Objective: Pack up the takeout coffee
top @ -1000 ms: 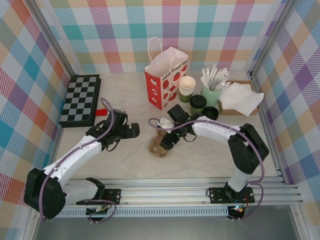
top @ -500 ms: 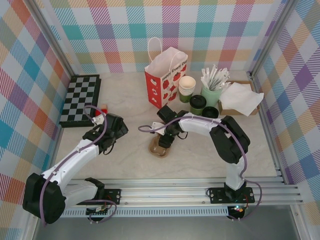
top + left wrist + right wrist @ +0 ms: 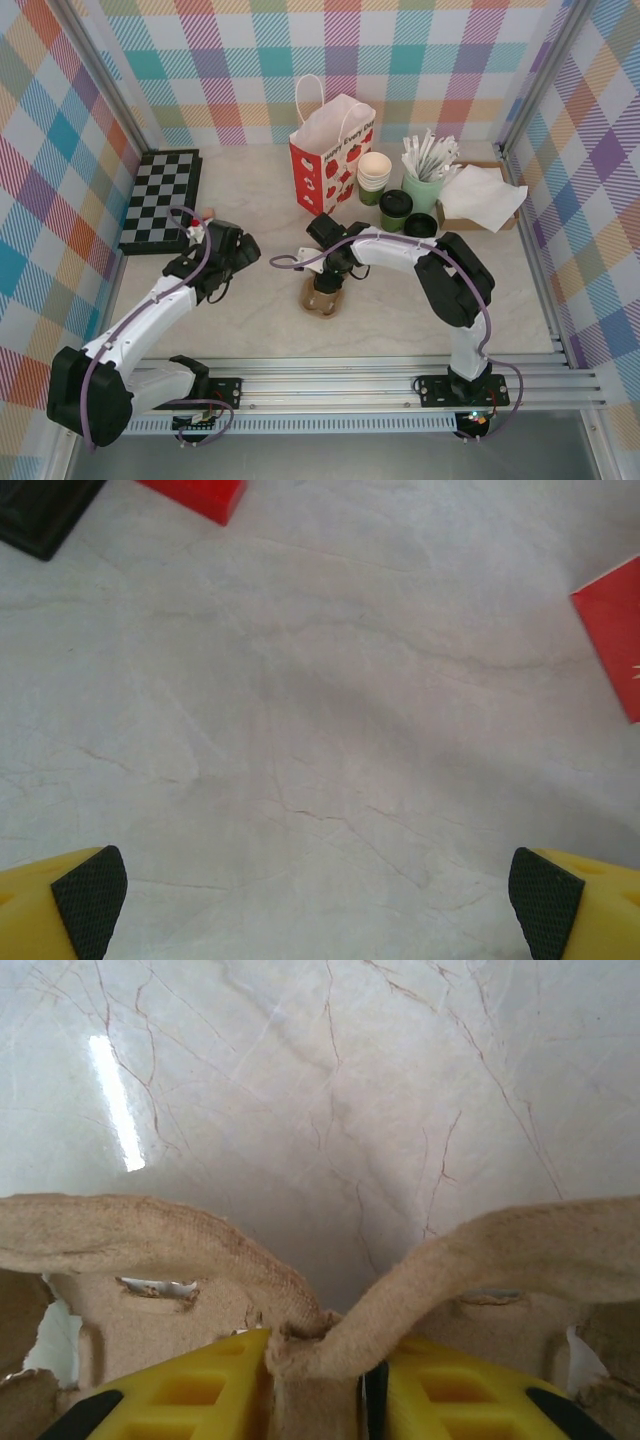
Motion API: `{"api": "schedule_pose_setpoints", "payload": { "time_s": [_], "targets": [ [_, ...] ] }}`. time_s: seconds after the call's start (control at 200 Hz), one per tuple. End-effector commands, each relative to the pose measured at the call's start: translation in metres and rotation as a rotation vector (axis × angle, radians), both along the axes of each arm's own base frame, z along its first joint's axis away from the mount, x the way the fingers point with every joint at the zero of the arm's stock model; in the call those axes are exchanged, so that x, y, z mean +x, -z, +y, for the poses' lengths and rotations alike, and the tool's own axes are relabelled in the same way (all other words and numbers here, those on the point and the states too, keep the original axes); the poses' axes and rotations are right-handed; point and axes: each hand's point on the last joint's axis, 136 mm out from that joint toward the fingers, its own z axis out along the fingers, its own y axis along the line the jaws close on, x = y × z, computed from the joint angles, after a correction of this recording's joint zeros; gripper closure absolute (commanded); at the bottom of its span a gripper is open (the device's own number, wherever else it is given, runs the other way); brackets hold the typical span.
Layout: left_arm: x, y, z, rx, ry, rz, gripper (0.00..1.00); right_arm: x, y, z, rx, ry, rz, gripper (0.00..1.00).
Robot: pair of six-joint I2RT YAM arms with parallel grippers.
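Observation:
Two dark green takeout coffee cups with black lids stand at the back right: one (image 3: 395, 207) and, beside it, a second (image 3: 421, 225). A brown pulp cup carrier (image 3: 320, 295) lies mid-table, well apart from them. My right gripper (image 3: 330, 276) is shut on the carrier's central ridge; in the right wrist view the yellow fingers (image 3: 200, 1385) pinch the ridge of the carrier (image 3: 150, 1235), with the right gripper (image 3: 320, 1385) at the bottom edge. My left gripper (image 3: 228, 255) hovers open over bare table, as the left wrist view confirms for the left gripper (image 3: 318, 905).
A red apple-print paper bag (image 3: 330, 160) stands open behind the carrier. Lidless cream-rimmed cups (image 3: 374, 170), a pale green stick holder (image 3: 424, 185) and a napkin box (image 3: 480, 198) crowd the back right. A chessboard (image 3: 162, 200) and a small red block (image 3: 195, 492) lie left.
My left gripper has drawn back to the left, away from the carrier. My right wrist has turned and come down over the carrier, which my gripper has closed on in nearly the same spot.

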Motion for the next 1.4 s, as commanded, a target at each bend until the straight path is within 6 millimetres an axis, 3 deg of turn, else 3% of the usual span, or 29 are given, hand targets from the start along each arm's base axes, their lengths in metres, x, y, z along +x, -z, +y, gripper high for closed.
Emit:
{"api": "schedule_pose_setpoints", "payload": {
  "time_s": [0.0,0.115,0.305,0.435,0.535,0.615,0.7,0.835,0.98,1.215,1.395],
  "targets": [
    [0.015,-0.025,-0.015,-0.020,0.086,-0.028,0.00,-0.007,0.008,-0.003,-0.037,-0.007,0.041,0.67],
    [0.027,-0.042,-0.034,-0.049,0.176,-0.028,0.00,-0.007,0.004,-0.003,-0.032,-0.009,0.035,0.74],
    [0.053,-0.091,-0.080,-0.164,0.324,-0.067,0.00,-0.007,-0.020,-0.015,-0.017,0.034,-0.016,1.00],
    [0.082,-0.135,-0.095,-0.189,0.321,-0.134,0.00,-0.012,-0.040,-0.026,0.021,0.139,-0.030,1.00],
    [0.112,-0.157,-0.110,-0.227,0.301,-0.160,0.01,-0.011,-0.047,-0.039,0.016,0.260,-0.042,1.00],
    [0.137,-0.159,-0.123,-0.260,0.257,-0.135,0.05,-0.004,-0.052,-0.049,0.023,0.415,-0.073,1.00],
    [0.159,-0.149,-0.127,-0.231,0.178,-0.075,0.07,0.000,-0.065,-0.049,0.098,0.598,-0.055,1.00],
    [0.180,-0.141,-0.142,-0.223,0.113,-0.013,0.14,0.006,-0.067,-0.053,0.193,0.808,-0.042,1.00],
    [0.184,-0.135,-0.156,-0.175,0.050,0.012,0.20,0.014,-0.064,-0.067,0.198,0.975,-0.072,1.00],
    [0.194,-0.132,-0.150,-0.152,-0.061,-0.034,0.41,0.014,-0.070,-0.077,0.216,0.992,-0.121,1.00],
    [0.192,-0.132,-0.152,-0.145,-0.034,-0.025,0.72,0.007,-0.071,-0.092,0.211,1.015,-0.146,1.00]
  ]
}}
